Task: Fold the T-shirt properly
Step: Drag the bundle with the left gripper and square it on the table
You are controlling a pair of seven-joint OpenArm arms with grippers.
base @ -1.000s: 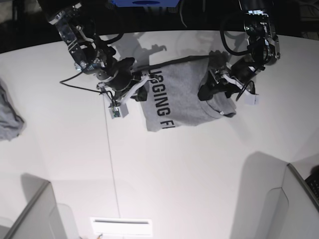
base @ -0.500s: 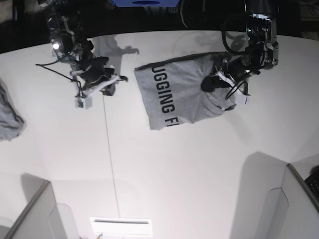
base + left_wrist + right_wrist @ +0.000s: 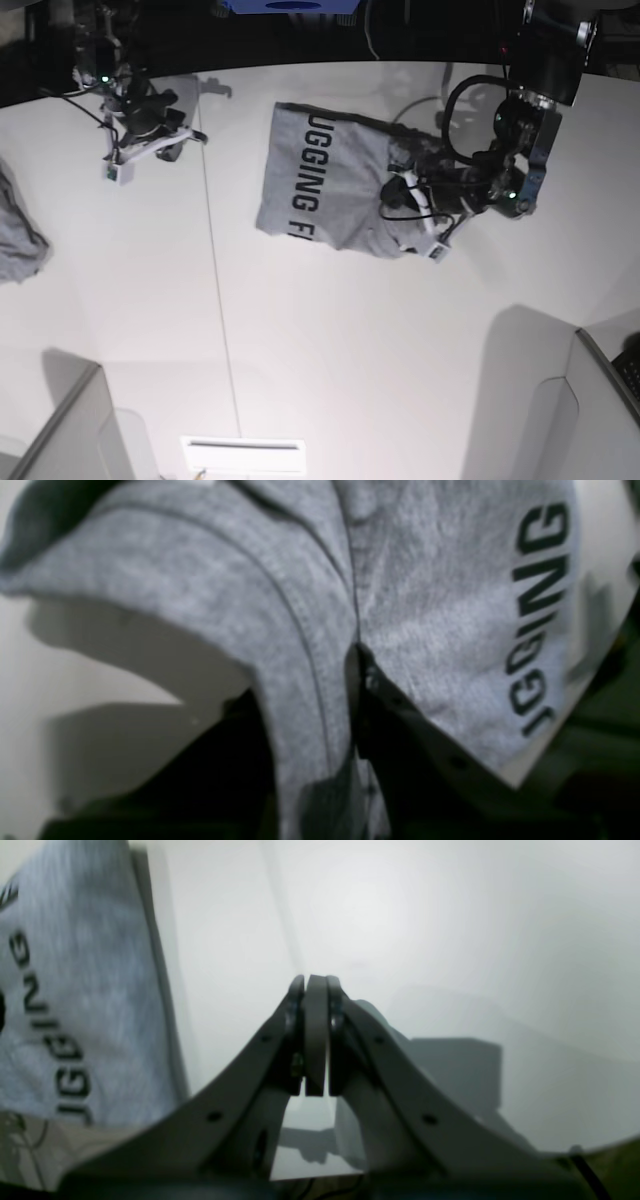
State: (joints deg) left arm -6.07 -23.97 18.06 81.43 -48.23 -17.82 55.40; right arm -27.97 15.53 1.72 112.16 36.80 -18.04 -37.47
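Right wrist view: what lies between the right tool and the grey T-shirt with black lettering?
Bare white tabletop between the right tool and the grey T-shirt.

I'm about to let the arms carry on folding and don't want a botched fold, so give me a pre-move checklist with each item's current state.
1. Left gripper has the T-shirt between its fingers: ok.
2. Right gripper is shut and away from the shirt: ok.
3. Black lettering faces up, so the shirt's lie can be read: ok.
4. Shirt is flat all over: not ok, it is bunched at the left gripper.
5. Shirt is square to the table edge: not ok, it lies at a slant.
6. Hidden layers underneath are smooth: cannot tell.
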